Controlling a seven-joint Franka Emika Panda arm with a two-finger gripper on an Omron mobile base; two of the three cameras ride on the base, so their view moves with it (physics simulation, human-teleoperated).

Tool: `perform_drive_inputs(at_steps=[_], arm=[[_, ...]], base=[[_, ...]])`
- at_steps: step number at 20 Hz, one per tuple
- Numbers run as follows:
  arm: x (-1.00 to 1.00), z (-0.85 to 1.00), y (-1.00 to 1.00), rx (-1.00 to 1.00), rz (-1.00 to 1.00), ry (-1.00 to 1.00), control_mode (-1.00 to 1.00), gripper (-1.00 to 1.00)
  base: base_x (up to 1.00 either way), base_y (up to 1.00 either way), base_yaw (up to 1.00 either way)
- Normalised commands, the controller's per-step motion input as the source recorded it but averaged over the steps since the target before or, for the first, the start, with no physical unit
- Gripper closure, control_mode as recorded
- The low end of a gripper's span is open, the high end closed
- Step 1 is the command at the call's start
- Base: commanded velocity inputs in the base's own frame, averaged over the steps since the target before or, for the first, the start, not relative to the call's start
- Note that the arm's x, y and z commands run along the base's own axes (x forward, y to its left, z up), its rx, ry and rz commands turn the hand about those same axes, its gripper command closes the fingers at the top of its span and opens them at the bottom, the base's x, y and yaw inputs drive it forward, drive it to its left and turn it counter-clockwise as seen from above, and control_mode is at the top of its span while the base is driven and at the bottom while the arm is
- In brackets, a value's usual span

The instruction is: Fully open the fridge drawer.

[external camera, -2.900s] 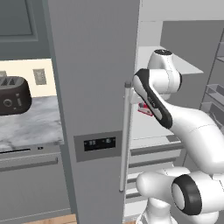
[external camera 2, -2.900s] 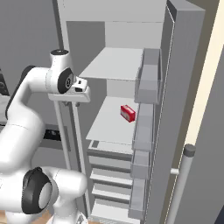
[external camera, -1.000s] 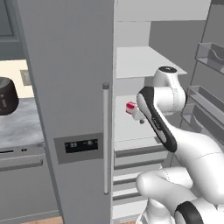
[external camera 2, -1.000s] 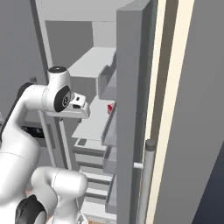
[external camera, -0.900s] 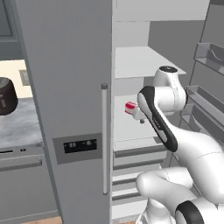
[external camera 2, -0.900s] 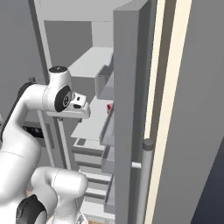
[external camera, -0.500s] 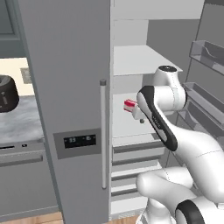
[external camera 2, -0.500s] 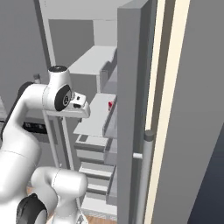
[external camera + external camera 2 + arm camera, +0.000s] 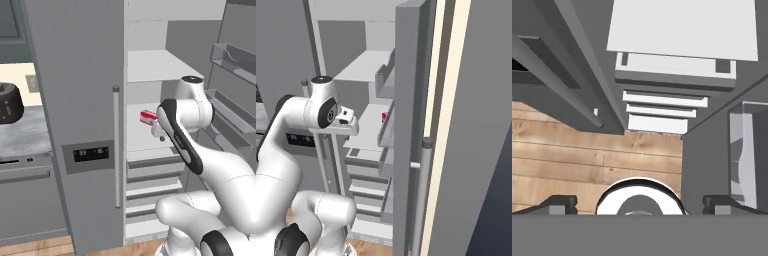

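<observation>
The fridge [image 9: 80,90] stands with its left door shut and its right side open. The fridge drawer [image 9: 152,161] is the topmost of the grey-fronted drawers under the white shelf. In the right base view the fridge drawer [image 9: 362,156] lies below my hand. In the hand view the fridge drawer [image 9: 674,70] shows its pale tray and dark front strip just past the shelf edge. My gripper [image 9: 639,204] hangs above the drawers and points down, open and holding nothing. Its fingertips [image 9: 559,202] stand wide apart. The gripper [image 9: 348,121] is well above the drawer, apart from it.
A small red item [image 9: 148,116] lies on the shelf [image 9: 150,140] above the drawers. Similar drawers [image 9: 150,192] stack below the top one. The open door [image 9: 408,125] with grey bins [image 9: 235,55] stands at the right. A long bar handle [image 9: 117,147] runs down the shut door. Wooden floor [image 9: 577,155] lies below.
The whole picture has shifted a little, so the base has moved and the open fridge side sits more central. The arm keeps about the same pose, gripper still open.
</observation>
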Motion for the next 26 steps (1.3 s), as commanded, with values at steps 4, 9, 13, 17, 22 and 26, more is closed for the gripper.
perform_drive_inputs(at_steps=[4, 9, 13, 17, 22, 26], arm=[[0.14, -0.12, 0.00, 0.00, 0.00, 0.00, -1.00, -1.00], [0.47, -0.29, 0.00, 0.00, 0.00, 0.00, -1.00, -1.00], [0.43, -0.36, 0.00, 0.00, 0.00, 0.00, -1.00, -1.00], [0.23, -0.35, 0.00, 0.00, 0.00, 0.00, -1.00, -1.00], [0.01, -0.38, -0.08, 0.00, 0.00, -0.01, -1.00, -1.00], [0.00, -0.36, -0.32, 0.00, 0.00, -0.02, -1.00, -1.00]], base=[[0.00, 0.00, 0.00], [0.00, 0.00, 0.00], [0.00, 0.00, 0.00], [0.00, 0.00, 0.00], [0.00, 0.00, 0.00], [0.00, 0.00, 0.00]])
